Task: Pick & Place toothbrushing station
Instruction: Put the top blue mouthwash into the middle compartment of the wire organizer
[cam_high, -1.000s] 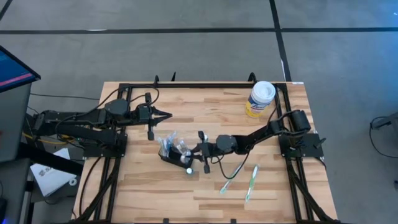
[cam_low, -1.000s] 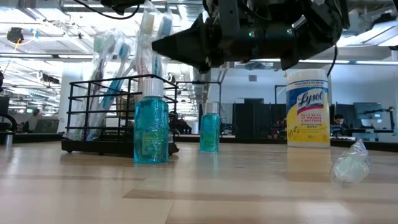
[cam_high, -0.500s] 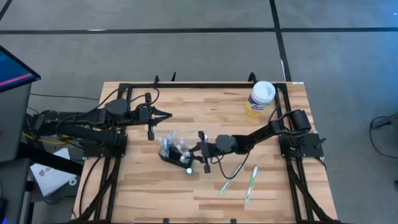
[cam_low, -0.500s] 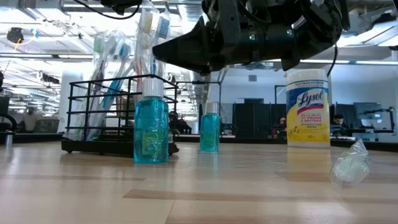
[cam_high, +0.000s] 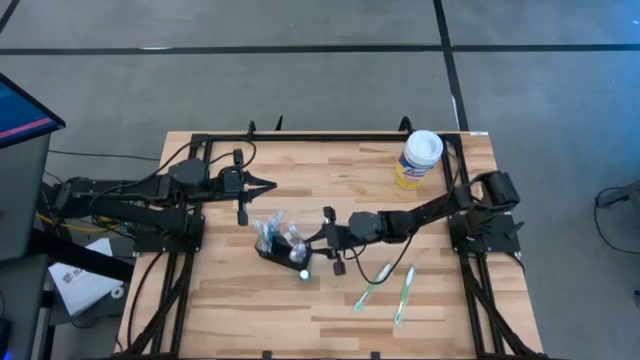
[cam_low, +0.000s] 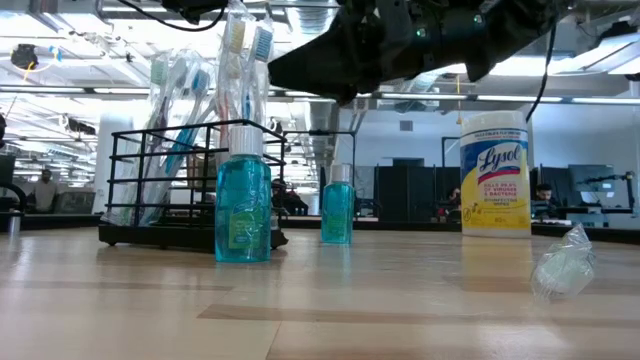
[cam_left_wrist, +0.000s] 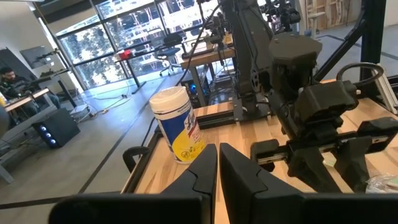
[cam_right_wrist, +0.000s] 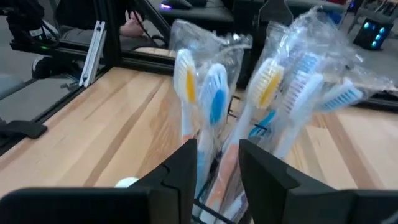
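The toothbrushing station is a black wire rack standing on the wooden table left of centre, with several plastic-wrapped toothbrushes upright in it. My right gripper is open just right of the rack, up at the height of the brush heads. In the right wrist view one wrapped brush stands between its fingers. My left gripper is shut and hangs level above the table's far left part, touching nothing. My right gripper comes level from the table's right side, with a finger on each side of a wrapped toothbrush's stem. I cannot tell whether a finger touches the wrapping. The brush stands upright in the rack.
One teal bottle stands by the rack's near right corner, another farther back to its right. A yellow wipes canister stands at the far right corner. Two loose wrapped toothbrushes lie near the right front. Black frame rails run along the table's edges.
My right gripper has opened and risen a little beside the rack, tipping closer to level. The wrapped toothbrushes stay upright in the rack.
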